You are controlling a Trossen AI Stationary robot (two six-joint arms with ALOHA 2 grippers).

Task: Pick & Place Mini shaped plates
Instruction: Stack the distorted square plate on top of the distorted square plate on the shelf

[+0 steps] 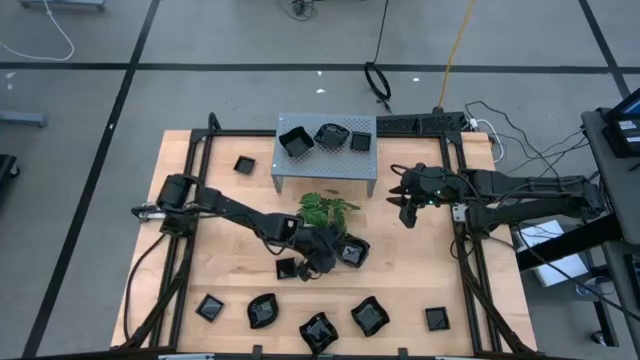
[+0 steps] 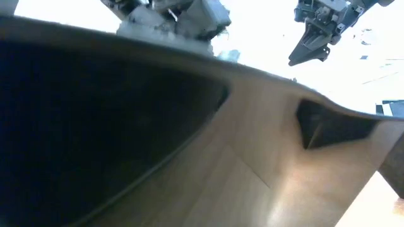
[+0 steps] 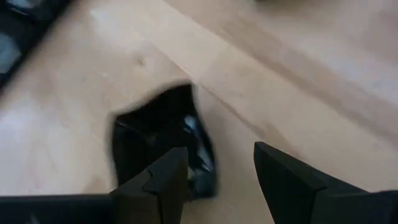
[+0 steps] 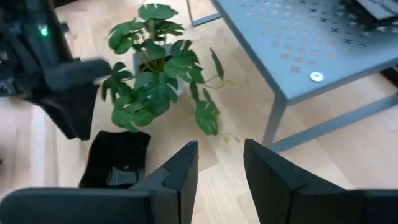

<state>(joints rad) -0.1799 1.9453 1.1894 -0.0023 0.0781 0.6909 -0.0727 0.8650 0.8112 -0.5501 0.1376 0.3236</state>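
A plate just below the plant is being approached; the left gripper is spread wide, empty. Closing on its rim seems needed next.

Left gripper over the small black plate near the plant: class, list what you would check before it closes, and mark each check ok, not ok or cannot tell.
1. Left gripper open: ok, its fingers stand apart.
2. Plate lined up between the fingers: not ok, in the left wrist view it sits mostly behind one finger, off the gap.
3. Gripper low enough to grasp: cannot tell.
4. Plant out of the way: cannot tell; in the high view its leaves lie close to the left gripper.
5. Right gripper clear of the spot: ok, it hangs apart, beside the stand, holding nothing.
6. Room on the stand: ok, three plates on it, bare surface left.
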